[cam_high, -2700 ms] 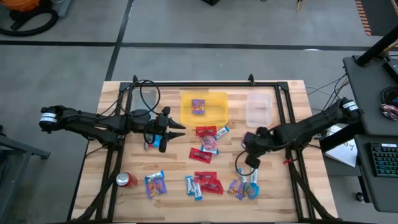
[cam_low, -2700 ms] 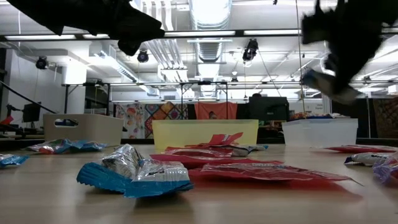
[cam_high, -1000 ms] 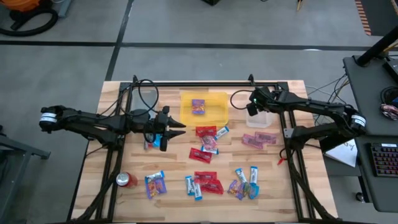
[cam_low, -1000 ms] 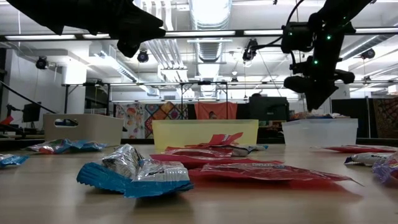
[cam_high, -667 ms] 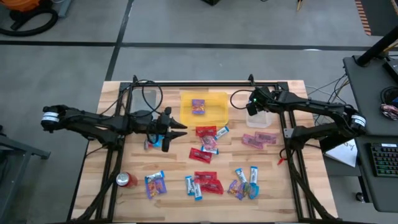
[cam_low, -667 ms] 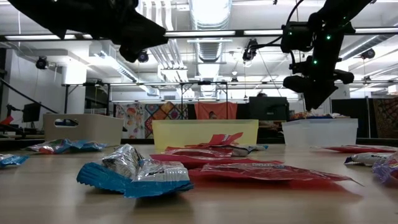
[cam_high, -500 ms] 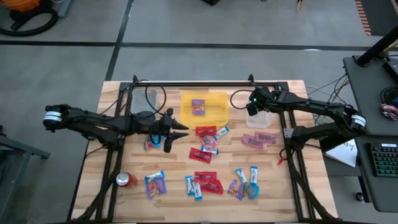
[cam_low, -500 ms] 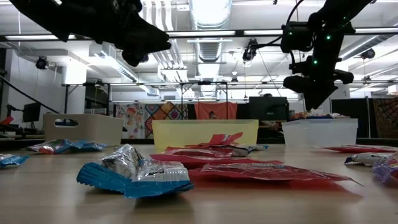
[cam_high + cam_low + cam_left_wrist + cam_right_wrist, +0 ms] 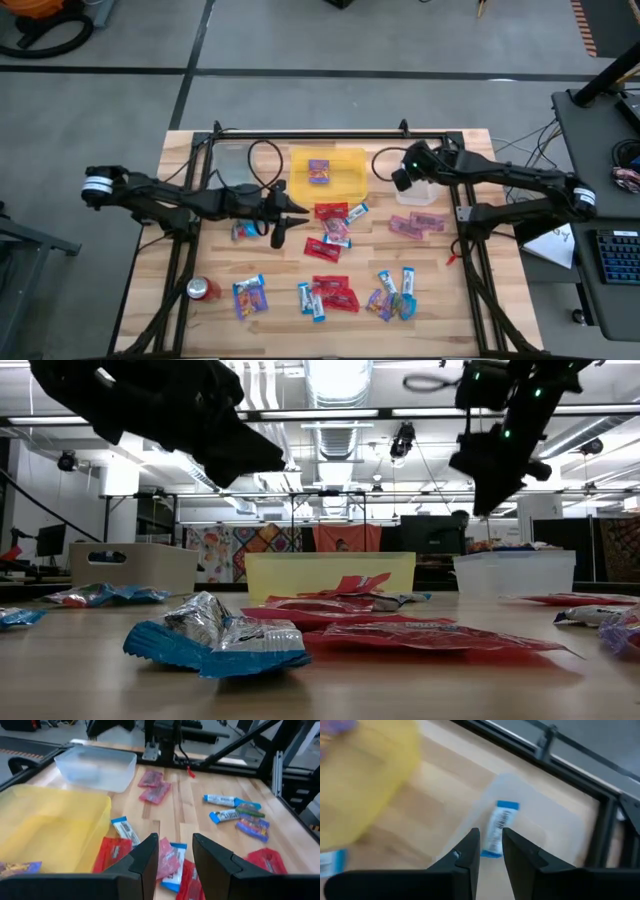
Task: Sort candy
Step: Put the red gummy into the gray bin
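Note:
Candy lies scattered over the wooden table: red packets (image 9: 331, 210) (image 9: 320, 248), blue-and-white bars (image 9: 358, 210) (image 9: 385, 283) and purple packets (image 9: 250, 297). One purple packet (image 9: 318, 172) lies in the yellow bin (image 9: 300, 186). A blue-and-white bar (image 9: 495, 835) lies flat in the clear container (image 9: 417, 176). My left gripper (image 9: 292, 218) hovers part open just left of the middle pile, pointing toward it. My right gripper (image 9: 398, 182) is open in the air beside the clear container's left edge (image 9: 470, 827).
A red soda can (image 9: 203, 290) lies near the table's near-left corner. A black frame (image 9: 330, 134) runs along the far edge and down both sides. Pink packets (image 9: 415, 223) lie near the clear container. A beige bin (image 9: 135, 565) stands at the left.
My left gripper has moved toward the table's right, closer to the middle pile of candy, and sunk a little. My right gripper has risen and moved toward the table's far edge, to the clear container.

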Tool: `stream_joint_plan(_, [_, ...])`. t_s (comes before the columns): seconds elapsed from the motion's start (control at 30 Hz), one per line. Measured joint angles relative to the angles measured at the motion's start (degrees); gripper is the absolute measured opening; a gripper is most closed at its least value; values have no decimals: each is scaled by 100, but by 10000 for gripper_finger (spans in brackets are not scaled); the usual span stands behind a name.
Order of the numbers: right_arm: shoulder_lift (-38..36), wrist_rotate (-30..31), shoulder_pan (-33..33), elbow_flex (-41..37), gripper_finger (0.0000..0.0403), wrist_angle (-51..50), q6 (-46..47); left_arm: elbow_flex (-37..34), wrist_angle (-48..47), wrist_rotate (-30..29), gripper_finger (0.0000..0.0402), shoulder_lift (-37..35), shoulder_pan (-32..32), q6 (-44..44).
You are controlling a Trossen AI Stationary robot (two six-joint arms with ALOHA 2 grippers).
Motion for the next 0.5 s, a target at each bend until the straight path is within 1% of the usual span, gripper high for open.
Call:
stream_joint_plan(0.13, [-236, -182, 588, 60, 64, 170, 6, 4, -6, 84, 105, 198, -153, 135])
stream_joint_plan(0.3, [-345, -283, 1381, 70, 65, 483, 82, 7, -10, 161, 114, 410, -531, 688])
stream_joint_plan(0.4, [-328, -284, 1770, 70, 65, 579, 169, 7, -10, 161, 139, 501, -700, 947])
stream_joint_plan(0.5, [-282, -284, 2100, 70, 65, 595, 277, 7, -5, 45, 175, 620, -811, 1150])
